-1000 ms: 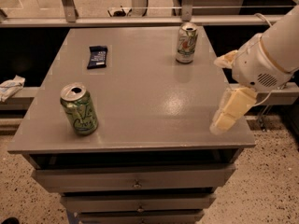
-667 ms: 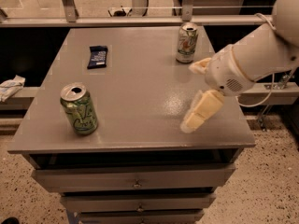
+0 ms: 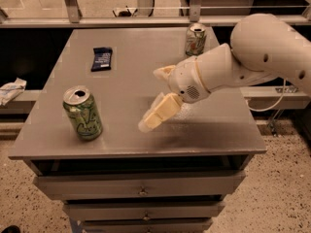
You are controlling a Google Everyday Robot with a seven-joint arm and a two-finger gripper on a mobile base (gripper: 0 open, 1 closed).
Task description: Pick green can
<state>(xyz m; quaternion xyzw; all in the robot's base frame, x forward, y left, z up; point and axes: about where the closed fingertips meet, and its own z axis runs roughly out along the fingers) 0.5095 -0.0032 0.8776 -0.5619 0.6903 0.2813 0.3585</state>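
Note:
The green can (image 3: pixel 82 113) stands upright near the front left corner of the grey table (image 3: pixel 126 144); it is lime green with pale swirls and a silver top with an opened tab. My gripper (image 3: pixel 151 99) hovers over the middle of the table, to the right of the can and apart from it. It is open and empty, with one pale finger (image 3: pixel 158 113) pointing down-left toward the can and the other (image 3: pixel 164 72) above it. The white arm reaches in from the right.
A mostly white can (image 3: pixel 195 39) with green and red marks stands at the table's back right. A dark blue packet (image 3: pixel 102 58) lies at the back left. Drawers are under the tabletop. A white cloth (image 3: pixel 9 89) lies on a ledge to the left.
My gripper has moved left across the table, from its right edge to the middle, closer to the green can. The cans and the packet have not moved.

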